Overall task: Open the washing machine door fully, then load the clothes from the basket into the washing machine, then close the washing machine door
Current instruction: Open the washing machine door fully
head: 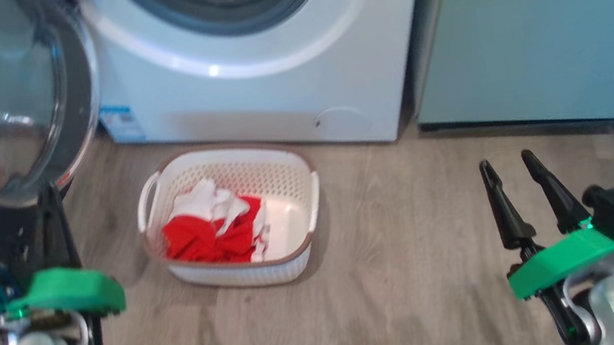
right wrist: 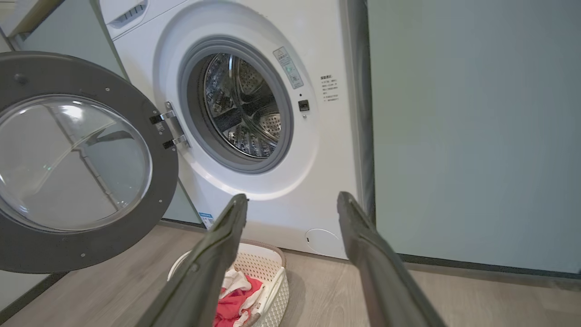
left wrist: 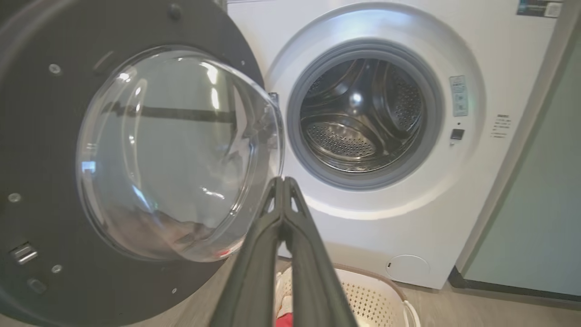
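Left hand (left wrist: 283, 181), pinched shut, hovers near open washing machine door (left wrist: 172, 154).

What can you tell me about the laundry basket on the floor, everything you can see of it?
The basket is a small cream-white plastic tub, a rounded rectangle with perforated walls, a brown rim and two white side handles. It sits upright on the wood-look floor, close in front of the washing machine. Red and white clothes lie bunched in its left part, leaving a bare patch of bottom on the right.
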{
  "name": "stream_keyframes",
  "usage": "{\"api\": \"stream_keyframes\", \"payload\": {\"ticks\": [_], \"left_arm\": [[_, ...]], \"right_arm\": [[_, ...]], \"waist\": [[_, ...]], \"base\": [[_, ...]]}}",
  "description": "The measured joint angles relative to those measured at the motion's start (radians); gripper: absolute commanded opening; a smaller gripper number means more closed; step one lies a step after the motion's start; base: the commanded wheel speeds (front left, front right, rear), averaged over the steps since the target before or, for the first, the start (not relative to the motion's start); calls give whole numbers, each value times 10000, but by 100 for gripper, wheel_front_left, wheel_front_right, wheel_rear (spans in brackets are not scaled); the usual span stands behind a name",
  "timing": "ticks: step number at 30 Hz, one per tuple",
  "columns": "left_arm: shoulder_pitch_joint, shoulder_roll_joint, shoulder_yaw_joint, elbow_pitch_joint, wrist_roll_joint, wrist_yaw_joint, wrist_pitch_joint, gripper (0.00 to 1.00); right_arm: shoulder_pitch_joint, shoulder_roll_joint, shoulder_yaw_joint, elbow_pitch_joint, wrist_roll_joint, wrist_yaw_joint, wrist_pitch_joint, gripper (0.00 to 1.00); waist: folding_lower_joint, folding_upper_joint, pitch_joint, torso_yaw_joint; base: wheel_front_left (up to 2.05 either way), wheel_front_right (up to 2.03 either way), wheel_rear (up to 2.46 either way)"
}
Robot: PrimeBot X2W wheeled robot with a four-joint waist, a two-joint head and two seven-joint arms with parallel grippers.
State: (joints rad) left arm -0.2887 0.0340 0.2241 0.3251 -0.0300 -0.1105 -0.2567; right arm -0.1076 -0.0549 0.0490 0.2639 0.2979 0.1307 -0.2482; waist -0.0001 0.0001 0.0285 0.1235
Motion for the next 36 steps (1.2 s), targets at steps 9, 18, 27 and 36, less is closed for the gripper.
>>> {"api": "stream_keyframes", "payload": {"ticks": [9, 18, 27, 36], "left_arm": [[1434, 12, -1432, -1103, -1060, 600, 0, 0], [2669, 33, -2734, -2355, -1413, 1519, 0, 0], [3207, 67, -3618, -2917, -1346, 1942, 0, 0], [3335, 77, -3814, -2993, -1348, 2107, 0, 100]], "right_arm": [[396, 21, -391, -414, 13, 0, -42, 100], [888, 27, -437, -871, 27, 0, -42, 100], [1132, 38, -405, -1028, 33, 0, -42, 100], [1343, 52, -343, -1022, 115, 0, -42, 100]], "waist": [[0, 0, -617, -1199], [0, 0, -792, -1973], [0, -1, -770, -2064], [0, -1, -749, -1957]], "base": [[0, 0, 0], [0, 0, 0], [0, 0, 0], [0, 0, 0]]}}
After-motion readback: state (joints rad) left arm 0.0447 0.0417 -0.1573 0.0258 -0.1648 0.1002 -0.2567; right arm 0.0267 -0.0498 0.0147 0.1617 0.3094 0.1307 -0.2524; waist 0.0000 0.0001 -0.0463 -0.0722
